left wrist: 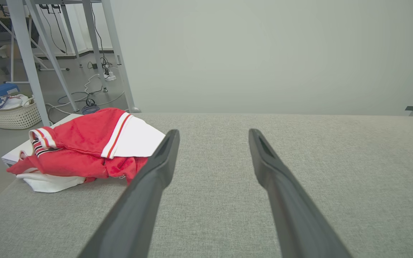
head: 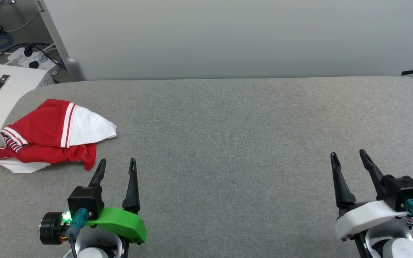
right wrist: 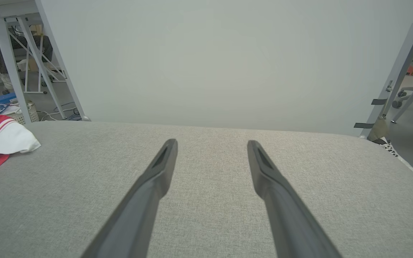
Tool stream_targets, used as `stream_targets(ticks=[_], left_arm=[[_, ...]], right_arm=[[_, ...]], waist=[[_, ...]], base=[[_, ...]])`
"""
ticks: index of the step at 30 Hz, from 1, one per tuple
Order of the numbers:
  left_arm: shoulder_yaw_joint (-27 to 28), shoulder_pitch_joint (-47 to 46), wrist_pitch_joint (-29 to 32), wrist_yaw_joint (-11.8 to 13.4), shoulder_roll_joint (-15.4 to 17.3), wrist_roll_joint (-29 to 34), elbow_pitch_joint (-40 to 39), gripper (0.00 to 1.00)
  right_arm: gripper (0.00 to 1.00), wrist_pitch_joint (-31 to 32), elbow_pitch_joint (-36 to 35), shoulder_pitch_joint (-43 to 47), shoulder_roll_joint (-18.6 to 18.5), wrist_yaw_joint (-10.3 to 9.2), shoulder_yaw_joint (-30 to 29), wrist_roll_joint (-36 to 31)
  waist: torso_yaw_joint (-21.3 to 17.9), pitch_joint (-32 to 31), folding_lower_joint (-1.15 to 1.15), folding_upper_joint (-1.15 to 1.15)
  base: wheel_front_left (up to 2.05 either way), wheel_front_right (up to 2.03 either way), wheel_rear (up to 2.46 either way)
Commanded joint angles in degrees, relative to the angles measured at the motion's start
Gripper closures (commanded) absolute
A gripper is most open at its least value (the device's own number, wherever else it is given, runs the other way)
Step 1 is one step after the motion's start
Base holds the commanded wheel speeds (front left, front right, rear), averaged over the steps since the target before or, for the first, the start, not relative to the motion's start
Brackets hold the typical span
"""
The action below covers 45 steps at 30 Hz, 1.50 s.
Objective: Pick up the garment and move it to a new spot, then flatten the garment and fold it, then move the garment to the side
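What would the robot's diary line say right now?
garment: crumpled at left edge of table | left tool: open, empty, near garment | right tool: open, empty

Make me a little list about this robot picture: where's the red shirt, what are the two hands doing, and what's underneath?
shirt: red and white, crumpled in a heap near the table's left edge
left hand: open, holding nothing, close beside the shirt
right hand: open, holding nothing, far over on the other side
table: grey cloth top
folded yet: no
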Motion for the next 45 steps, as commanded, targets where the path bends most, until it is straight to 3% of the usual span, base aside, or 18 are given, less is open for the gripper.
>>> stream_targets(ticks=[1, 31, 45], left_arm=[[-0.15, 0.15, -0.64, -0.32, -0.11, -0.54, -0.29, 0.00], [-2.50, 0.23, -4.42, -1.04, -0.17, -2.90, 4.12, 0.00], [-2.60, -0.28, -6.08, -1.24, -0.20, -3.88, 4.93, 0.00]], right_arm=[[0.00, -0.55, -0.62, 0.29, -0.02, -0.02, 0.11, 0.48], [0.00, -4.28, 3.66, 0.76, -0.02, -0.03, -0.10, 2.74], [0.00, -5.92, 5.00, 1.12, -0.02, -0.03, 3.90, 2.09]], waist=[[0.01, 0.02, 0.00, 0.00], [0.82, 0.19, 0.00, 0.00], [7.48, 0.96, 0.00, 0.00]], base=[[0.00, 0.00, 0.00], [0.00, 0.00, 0.00], [0.00, 0.00, 0.00]])
